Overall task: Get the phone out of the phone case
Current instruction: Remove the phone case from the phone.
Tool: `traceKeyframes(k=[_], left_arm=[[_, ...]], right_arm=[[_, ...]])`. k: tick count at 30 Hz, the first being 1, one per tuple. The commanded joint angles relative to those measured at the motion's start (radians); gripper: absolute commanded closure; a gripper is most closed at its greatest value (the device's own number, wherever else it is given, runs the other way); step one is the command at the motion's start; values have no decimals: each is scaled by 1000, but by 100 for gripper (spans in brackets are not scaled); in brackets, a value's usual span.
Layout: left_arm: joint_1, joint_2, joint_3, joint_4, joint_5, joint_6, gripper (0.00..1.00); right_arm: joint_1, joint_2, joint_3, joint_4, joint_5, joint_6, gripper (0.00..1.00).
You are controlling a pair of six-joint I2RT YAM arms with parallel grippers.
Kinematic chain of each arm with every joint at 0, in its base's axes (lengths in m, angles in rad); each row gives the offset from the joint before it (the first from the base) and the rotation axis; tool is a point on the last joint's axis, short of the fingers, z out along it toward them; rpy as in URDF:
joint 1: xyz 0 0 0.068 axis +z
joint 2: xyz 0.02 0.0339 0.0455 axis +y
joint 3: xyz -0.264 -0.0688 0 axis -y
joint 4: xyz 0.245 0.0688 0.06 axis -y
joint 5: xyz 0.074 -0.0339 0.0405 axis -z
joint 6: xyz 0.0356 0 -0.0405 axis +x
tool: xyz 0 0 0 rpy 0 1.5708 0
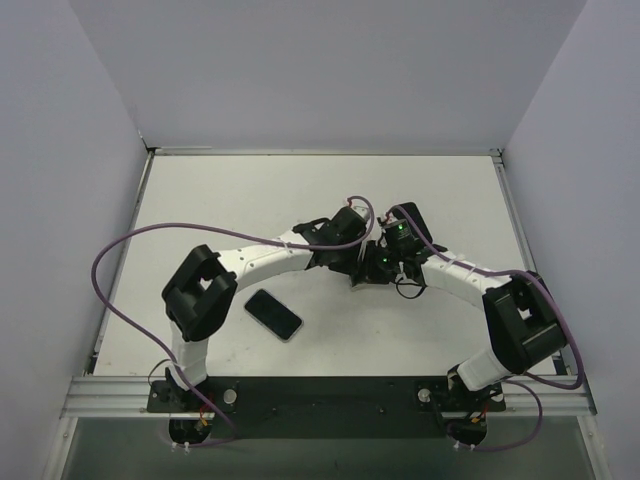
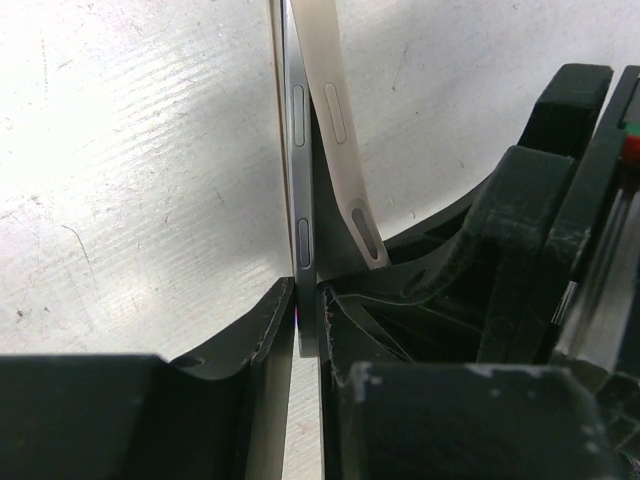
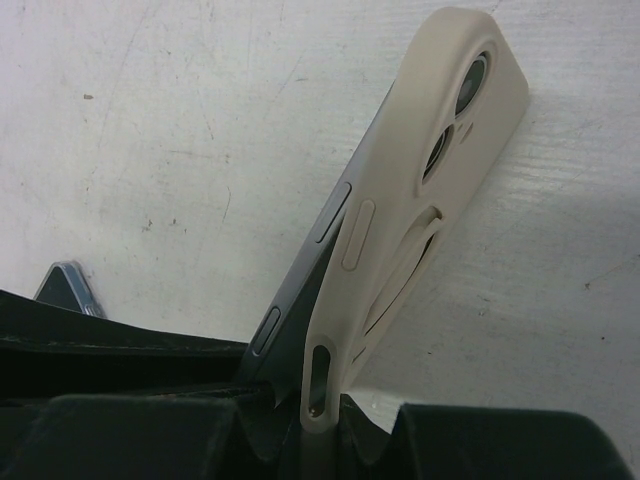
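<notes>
The left gripper (image 2: 306,325) is clamped narrow on the slim grey metal-edged phone (image 2: 302,190), and the right gripper (image 3: 318,418) pinches the cream rubbery phone case (image 3: 440,140), which is already peeled off along one side. The sound move is probably to hold the phone firmly and draw the case straight away without twisting.

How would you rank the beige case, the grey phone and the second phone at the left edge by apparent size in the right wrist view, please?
1. beige case
2. grey phone, only its side edge visible
3. second phone, just a corner in frame and farther away, so true size stays unsure
</notes>
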Motion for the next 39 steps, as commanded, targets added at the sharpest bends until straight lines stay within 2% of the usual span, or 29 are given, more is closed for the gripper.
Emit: traceKeyframes(k=[1, 5, 9, 11, 15, 17, 18, 21, 25, 30, 39], left_arm=[[24, 150, -50, -140, -136, 45, 81], [24, 178, -46, -126, -100, 44, 75], [24, 201, -40, -123, -90, 45, 64], [24, 209, -40, -123, -88, 47, 64], [24, 216, -37, -123, -85, 50, 79], [24, 221, -34, -126, -80, 53, 98], [24, 222, -29, -134, -79, 51, 100], [29, 213, -35, -141, -77, 47, 100], [66, 122, -67, -128, -53, 35, 100], [161, 3, -116, -92, 21, 22, 100], [237, -133, -106, -75, 62, 12, 100]], right_arm=[[-22, -8, -8, 8, 11, 12, 100], [-22, -11, -11, 9, 9, 12, 100], [-22, -14, -14, 9, 8, 12, 100], [-22, -14, -13, 9, 8, 12, 100], [-23, -11, -10, 9, 5, 12, 100], [-25, -9, -7, 8, 5, 14, 100], [-26, -9, -7, 9, 2, 11, 100], [-42, -16, -7, 3, 0, 9, 100], [-72, -51, -26, -26, 8, -26, 100], [-117, -121, -62, -69, 2, -67, 100], [-117, -224, -46, -178, 11, -100, 100]])
